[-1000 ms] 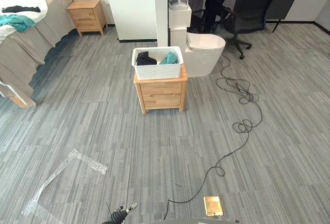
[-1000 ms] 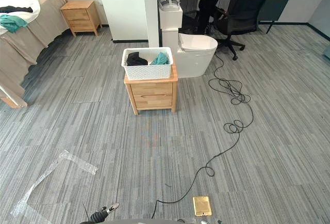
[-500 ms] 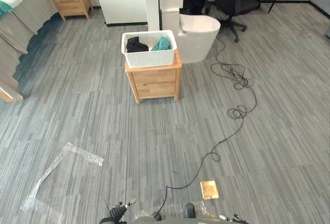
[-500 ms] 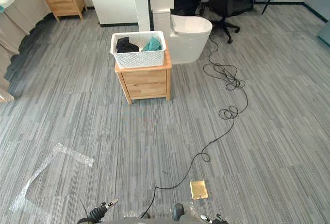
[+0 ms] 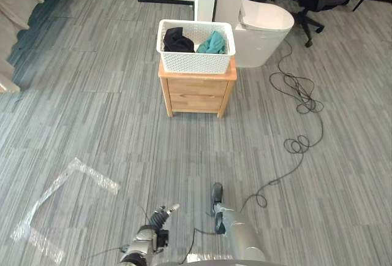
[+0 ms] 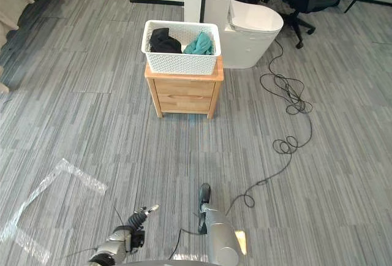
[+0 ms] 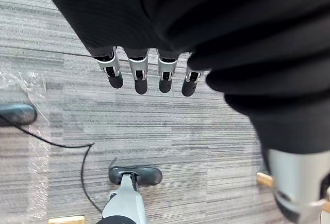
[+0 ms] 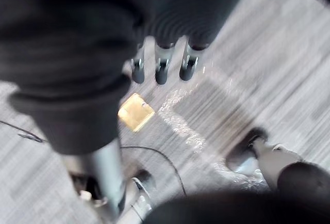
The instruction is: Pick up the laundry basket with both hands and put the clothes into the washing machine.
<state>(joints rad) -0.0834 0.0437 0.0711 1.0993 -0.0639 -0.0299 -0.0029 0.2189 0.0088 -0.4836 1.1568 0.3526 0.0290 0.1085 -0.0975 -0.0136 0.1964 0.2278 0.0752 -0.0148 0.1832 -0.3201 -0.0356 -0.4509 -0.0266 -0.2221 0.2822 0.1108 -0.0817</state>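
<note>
Two empty hands, so this reads as the approach, with the pickup not yet begun; next the robot needs to close in and set one hand on each side of the basket. Left hand (image 7: 138, 74) hangs with fingers straight and apart, touching nothing; right hand (image 8: 162, 66) likewise, loose above the floor (image 8: 247, 53). Well ahead of both, the laundry basket (image 5: 195, 64) sits on a wooden nightstand (image 5: 197, 97), black garment (image 5: 177, 39) and teal garment (image 5: 213, 43) inside.

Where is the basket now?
In the eye views, the basket sits atop the wooden nightstand, upper centre, with the white toilet to its right.
</note>
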